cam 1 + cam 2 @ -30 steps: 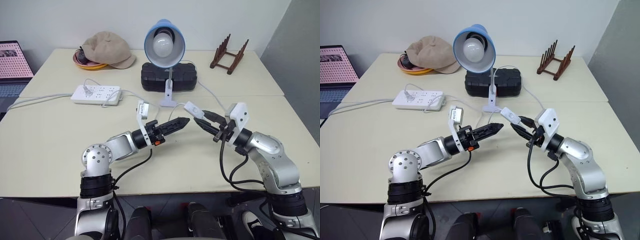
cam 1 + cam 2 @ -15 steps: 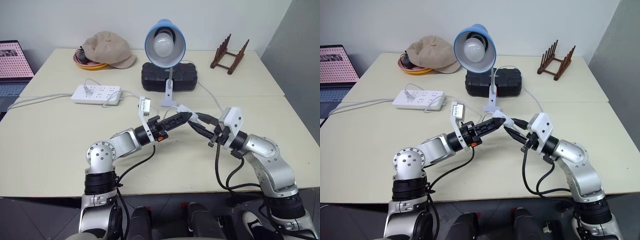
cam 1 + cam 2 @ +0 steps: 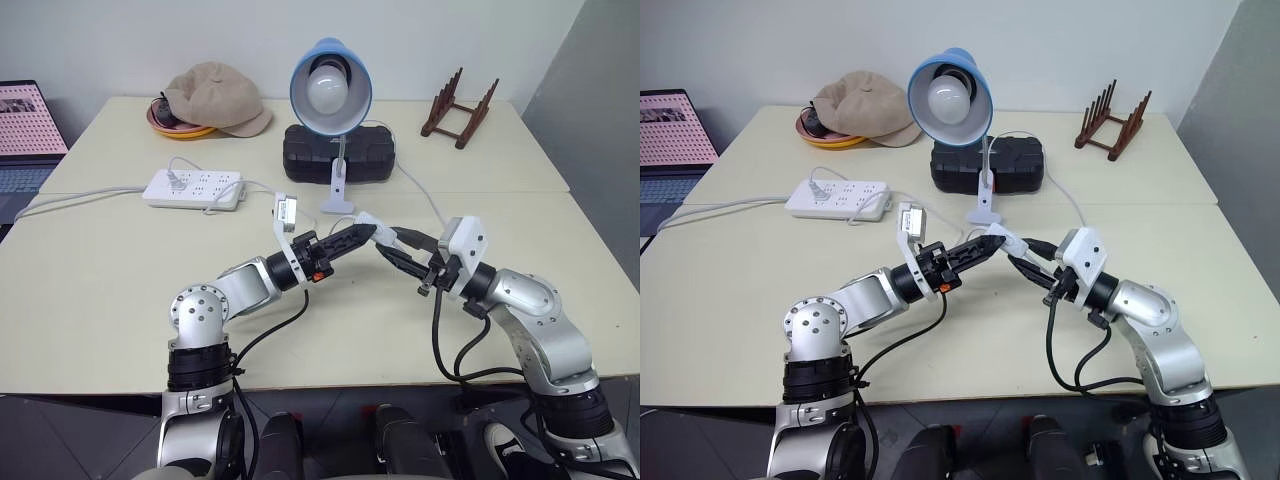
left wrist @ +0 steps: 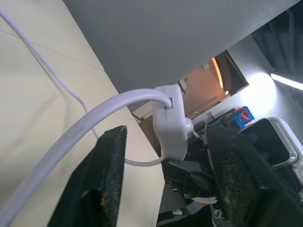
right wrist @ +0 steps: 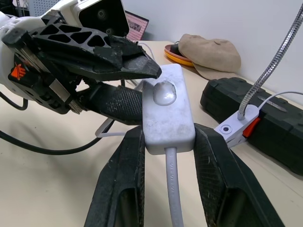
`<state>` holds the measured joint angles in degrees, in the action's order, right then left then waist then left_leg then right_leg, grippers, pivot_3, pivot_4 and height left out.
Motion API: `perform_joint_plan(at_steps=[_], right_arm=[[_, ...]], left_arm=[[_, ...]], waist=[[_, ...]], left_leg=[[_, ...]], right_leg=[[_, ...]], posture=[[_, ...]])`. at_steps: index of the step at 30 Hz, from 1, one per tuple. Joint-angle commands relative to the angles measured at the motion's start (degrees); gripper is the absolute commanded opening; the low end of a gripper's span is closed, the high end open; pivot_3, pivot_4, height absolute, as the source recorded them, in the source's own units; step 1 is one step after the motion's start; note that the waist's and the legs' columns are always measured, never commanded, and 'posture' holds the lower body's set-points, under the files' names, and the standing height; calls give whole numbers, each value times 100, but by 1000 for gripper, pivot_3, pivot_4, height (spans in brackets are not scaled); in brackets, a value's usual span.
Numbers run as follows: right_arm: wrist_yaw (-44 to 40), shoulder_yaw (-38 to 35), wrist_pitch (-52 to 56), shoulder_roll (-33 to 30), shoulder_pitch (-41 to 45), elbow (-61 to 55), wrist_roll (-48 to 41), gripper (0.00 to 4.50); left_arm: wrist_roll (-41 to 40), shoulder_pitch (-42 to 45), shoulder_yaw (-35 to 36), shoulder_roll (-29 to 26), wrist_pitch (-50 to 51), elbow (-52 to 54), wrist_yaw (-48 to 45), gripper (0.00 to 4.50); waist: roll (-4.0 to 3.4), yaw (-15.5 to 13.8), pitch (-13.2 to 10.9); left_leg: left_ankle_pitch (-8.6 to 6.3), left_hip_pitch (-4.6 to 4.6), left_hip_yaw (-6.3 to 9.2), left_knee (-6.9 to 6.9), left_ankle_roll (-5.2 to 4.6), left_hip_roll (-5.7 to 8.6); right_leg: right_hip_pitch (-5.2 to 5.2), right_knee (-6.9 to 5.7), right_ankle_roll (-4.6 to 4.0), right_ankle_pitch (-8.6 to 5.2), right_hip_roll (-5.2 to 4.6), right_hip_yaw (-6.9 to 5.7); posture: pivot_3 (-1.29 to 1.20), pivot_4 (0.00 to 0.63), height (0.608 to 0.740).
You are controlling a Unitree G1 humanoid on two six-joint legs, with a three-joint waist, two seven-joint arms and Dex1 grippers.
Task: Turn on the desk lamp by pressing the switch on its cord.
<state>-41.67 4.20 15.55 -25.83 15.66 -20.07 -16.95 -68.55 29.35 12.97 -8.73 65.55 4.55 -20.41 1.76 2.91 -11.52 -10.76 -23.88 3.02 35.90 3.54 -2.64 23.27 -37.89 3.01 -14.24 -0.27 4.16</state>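
Change since 1 second ago: the left gripper [image 3: 368,232] has stayed nearly in place near table centre, and its jaws are little changed; the right arm has drawn in toward 9 o'clock, bringing the switch with it.
Held item: small white oblong inline switch [image 5: 166,112] with a domed button on its upper face, raised off the table.
Right gripper: 2 black fingers [image 5: 120,179] clamped on the switch's 2 long sides, the thin white flexible cord [image 5: 174,189] running out between them.
Left gripper: jaws part-closed, 1 black finger [image 5: 102,56] lying over the button's edge, the other below the switch body; not yet seen squeezing.
Location of switch: centre of the cream table [image 3: 100,290], at 6 o'clock from the lamp's white clip base [image 3: 337,200].
Lamp: small desk lamp with round light-blue bowl shade and white globe bulb [image 3: 329,88], at 12 o'clock on the table, bulb unlit.
Step in hand: judged to be the press itself.
Method advised: keep the right grip firm and still; slide the upper left finger squarely onto the button dome, then pinch; the lower finger serves as backing.
Risk: an off-centre finger may tip the switch in the grip or slip off the dome.
Check: bulb lighting confirms success.
Nearby, not involved: white multi-socket power strip [image 3: 193,188] at 10 o'clock; black case [image 3: 337,153] behind the lamp.
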Motion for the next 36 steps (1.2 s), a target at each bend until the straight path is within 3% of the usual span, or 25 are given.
perform_joint_plan(at_steps=[1,7,17,18,28,35,36], right_arm=[[-25,49,-115,-21,50,-291,-11,1073],[-30,78,-108,-31,78,-296,-28,1073],[-46,91,-99,-11,162,-198,-51,1073],[-45,91,-92,-5,172,-188,-59,1073],[-51,-44,160,173,690,623,-262,1073],[-498,280,126,-136,1419,2565,282,1073],[-573,341,162,-160,1485,2744,339,1073]], left_arm=[[-160,61,15,33,-81,154,27,1658],[-245,62,36,33,-95,154,91,535],[-213,-108,-71,-78,-123,429,129,465],[-227,-129,-75,-93,-119,459,115,1165],[-514,-843,94,-862,37,1202,135,3086],[365,-1113,241,-3016,-327,2430,-803,4475],[494,-1072,261,-3292,-424,2466,-974,4475]], waist=[[0,1,0],[0,0,0],[0,0,0],[1,3,0],[1,31,-1],[12,35,-10],[9,29,-11]], left_leg=[[0,0,0,0,0,0],[0,-1,0,0,0,0],[0,-2,0,-3,0,0],[0,-2,0,-5,0,0],[-1,-1,0,-15,1,-2],[-1,-3,-4,-18,1,-2],[-1,-3,-5,-18,1,-2]], right_leg=[[0,0,0,0,0,0],[0,2,-1,0,-1,0],[1,7,-1,-1,-1,0],[1,8,-2,-1,-1,0],[4,11,-5,-3,-1,0],[13,14,-9,-4,-3,1],[15,15,-10,-5,-3,1]], posture=[[0,150,740],[0,150,740],[0,150,740],[0,150,740],[0,150,740],[0,150,740],[0,150,740]])
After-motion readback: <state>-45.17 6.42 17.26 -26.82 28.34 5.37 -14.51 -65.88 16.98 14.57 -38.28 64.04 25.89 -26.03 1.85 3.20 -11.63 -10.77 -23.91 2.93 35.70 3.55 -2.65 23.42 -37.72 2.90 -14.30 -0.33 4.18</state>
